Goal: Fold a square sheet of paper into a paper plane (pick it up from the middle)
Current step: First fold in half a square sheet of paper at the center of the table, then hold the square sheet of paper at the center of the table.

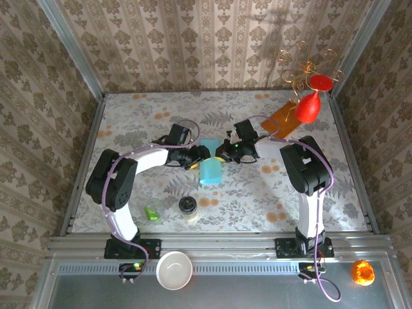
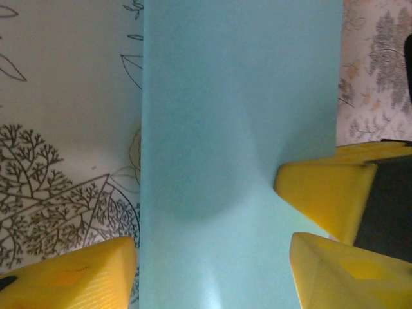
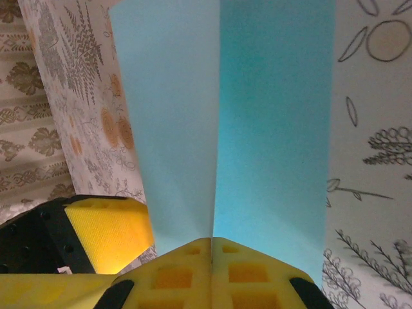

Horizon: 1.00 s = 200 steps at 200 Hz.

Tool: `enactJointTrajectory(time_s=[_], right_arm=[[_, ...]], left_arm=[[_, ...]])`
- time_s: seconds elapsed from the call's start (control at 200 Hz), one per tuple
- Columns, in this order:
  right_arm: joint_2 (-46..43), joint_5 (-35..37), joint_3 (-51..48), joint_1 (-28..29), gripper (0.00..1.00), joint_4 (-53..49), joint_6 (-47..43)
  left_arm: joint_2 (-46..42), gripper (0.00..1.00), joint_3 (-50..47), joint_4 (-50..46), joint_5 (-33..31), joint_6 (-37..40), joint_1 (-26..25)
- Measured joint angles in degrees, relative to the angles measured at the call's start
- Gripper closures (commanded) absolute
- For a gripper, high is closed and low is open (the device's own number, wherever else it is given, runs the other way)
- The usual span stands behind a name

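The light blue square sheet of paper [image 1: 210, 168] lies mid-table between both grippers, bent along a lengthwise crease. In the right wrist view the paper [image 3: 277, 116] rises in two panels that meet at a sharp fold, and my right gripper [image 3: 212, 248] is shut on the near end of that fold. In the left wrist view the paper [image 2: 238, 96] runs between the yellow fingers [image 2: 77, 273] of my left gripper [image 2: 212, 257], which stands open astride it. In the top view the left gripper [image 1: 192, 158] and right gripper [image 1: 223, 152] face each other across the sheet's middle.
An orange-brown sheet [image 1: 283, 119] lies at the back right beside a red ornament on a wire stand [image 1: 309, 103]. A small jar [image 1: 188, 207] and a green object [image 1: 153, 211] sit near the front. A white bowl [image 1: 174, 269] and an orange lump [image 1: 362, 272] rest on the front ledge.
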Motion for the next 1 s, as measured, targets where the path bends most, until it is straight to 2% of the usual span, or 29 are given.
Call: enactJointTrajectory(time_s=[0.135,0.345,0.4,0.61,0.77,1.0], right_arm=[[0.8,-1.3,0.0,-0.1,0.91,0.4,0.0],[0.6,-2.3,-1.0,-0.8,0.71,2.1,0.1],[-0.5,-1.8,-2.9,-1.3,0.68,2.6,0.2],[-8.4,2.6,-9.2,-3.9,0.67,1.6,0.1],[-15.4,6.6,-12.1,-5.3,0.67,1.1,-0.3],[-16.9,8.7,-12.5,-5.7,0.67,0.9,-1.4]], left_arm=[[1.2,0.45,1.3,-2.2,-1.5,0.7,-0.3],[3.1,0.52,2.5,-4.5,-3.7,1.1,-0.9],[3.5,0.55,2.5,-4.7,-4.6,1.3,-1.1],[3.5,0.59,2.5,-5.5,-7.3,2.8,-2.0],[3.7,0.57,2.7,-5.8,-8.8,3.3,-2.6],[7.2,0.55,9.5,-14.5,-14.4,3.4,-5.1]])
